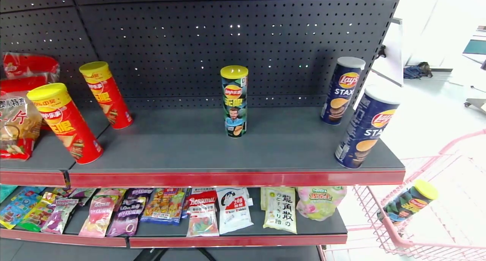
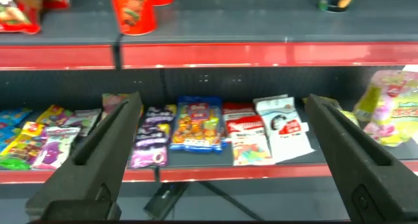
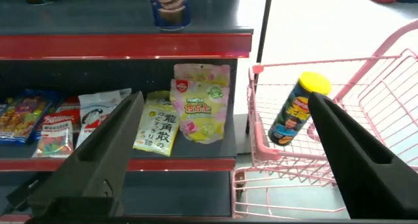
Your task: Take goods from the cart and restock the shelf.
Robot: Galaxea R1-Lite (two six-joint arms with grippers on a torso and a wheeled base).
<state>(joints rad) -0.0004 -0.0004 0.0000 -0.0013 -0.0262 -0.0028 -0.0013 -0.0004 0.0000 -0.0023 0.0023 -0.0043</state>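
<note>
Right wrist view looks past the right gripper (image 3: 224, 100), claw spread wide and holding nothing, toward a green-and-black chip can (image 3: 297, 110) leaning tilted inside the pink cart (image 1: 393, 230) — seemingly the item waiting to be restocked. Its twin (image 1: 234, 100) stands upright mid-way along the upper shelf (image 1: 182, 147), with bare board beside it, probably the intended spot. The left gripper (image 2: 222, 98) hangs open too, facing snack bags (image 2: 196, 123) below.

At two o'clock a pale, brightly lit floor (image 1: 433, 97) meets a white wall (image 1: 433, 29), a dark bundle (image 1: 417, 70) lying at its foot, with a teal-topped surface (image 1: 474, 47) nearer three o'clock.
</note>
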